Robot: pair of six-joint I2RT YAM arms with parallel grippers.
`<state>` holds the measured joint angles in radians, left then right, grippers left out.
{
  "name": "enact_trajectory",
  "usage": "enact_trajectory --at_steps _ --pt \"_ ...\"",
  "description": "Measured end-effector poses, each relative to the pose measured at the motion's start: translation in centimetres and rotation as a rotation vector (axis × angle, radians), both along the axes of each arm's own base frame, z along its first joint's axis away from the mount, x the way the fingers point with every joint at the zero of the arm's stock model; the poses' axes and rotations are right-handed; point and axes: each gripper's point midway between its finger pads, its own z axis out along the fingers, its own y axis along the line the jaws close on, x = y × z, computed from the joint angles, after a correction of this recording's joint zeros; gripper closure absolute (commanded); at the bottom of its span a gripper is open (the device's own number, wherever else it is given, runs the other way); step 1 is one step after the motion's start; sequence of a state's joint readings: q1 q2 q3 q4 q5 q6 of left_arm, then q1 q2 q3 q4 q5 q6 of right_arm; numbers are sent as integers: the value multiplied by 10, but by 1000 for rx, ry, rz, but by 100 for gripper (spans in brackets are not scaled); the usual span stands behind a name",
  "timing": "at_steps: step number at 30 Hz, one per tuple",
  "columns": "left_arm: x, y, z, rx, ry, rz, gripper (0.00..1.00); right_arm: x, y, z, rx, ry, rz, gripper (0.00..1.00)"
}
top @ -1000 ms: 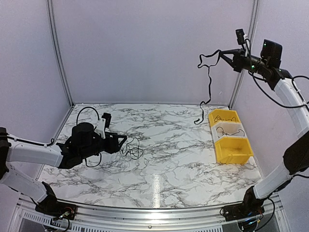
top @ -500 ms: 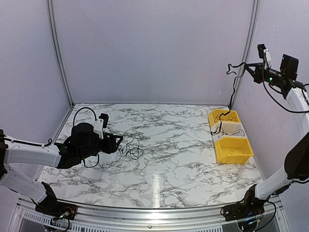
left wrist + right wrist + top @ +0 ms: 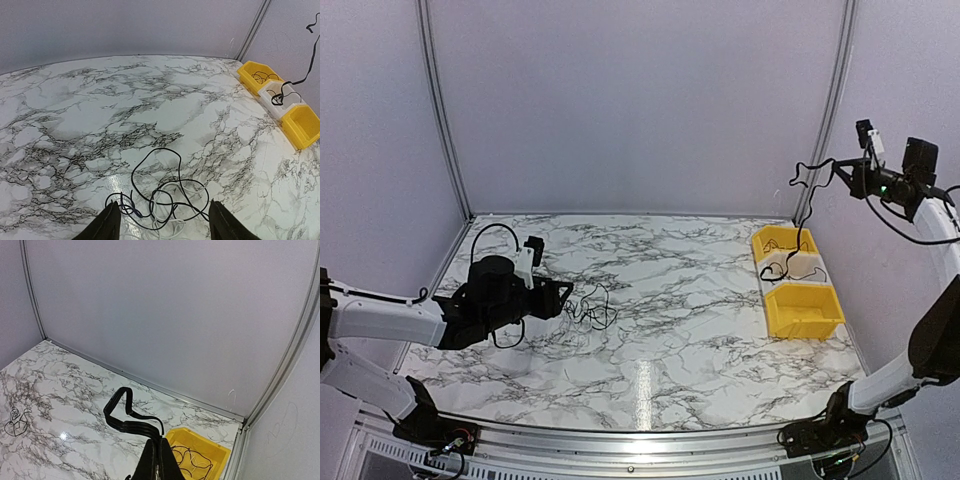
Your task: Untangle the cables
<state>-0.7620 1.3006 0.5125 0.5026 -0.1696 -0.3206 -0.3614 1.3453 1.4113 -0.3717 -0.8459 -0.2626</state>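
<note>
Cables (image 3: 160,202) lie in a loose knot on the marble table (image 3: 700,330), thin black loops with one pale strand among them. They sit just ahead of my left gripper (image 3: 163,212), whose fingers stand partly apart and hold nothing. A row of bins (image 3: 804,312) sits by the right wall. My right gripper (image 3: 159,458), clamped tight, holds one black cable (image 3: 131,425) high, and its tail hangs into the pale bin (image 3: 815,270).

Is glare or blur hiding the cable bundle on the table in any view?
Top view: sharp; a glare streak on the table lies clear of the cables. Left wrist view: a bright patch sits beside the cables, and their pale strand fades into the white marble. Right wrist view: sharp on the black cable in the right hand; the cables look tiny.
</note>
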Motion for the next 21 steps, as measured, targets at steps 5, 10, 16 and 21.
enact_trajectory --at_steps 5,10,16,21 --pt "1 1 0 2 -2 8 38 -4 -7 22 -45 -45 -31 100" --pt "1 2 0 4 -4 14 38 -6 -14 26 -92 -56 -68 100" --pt "1 2 0 4 -4 14 38 -5 -45 16 -141 -18 -194 100" --pt "1 2 0 4 -4 14 38 -7 -68 17 -190 -14 -288 100"
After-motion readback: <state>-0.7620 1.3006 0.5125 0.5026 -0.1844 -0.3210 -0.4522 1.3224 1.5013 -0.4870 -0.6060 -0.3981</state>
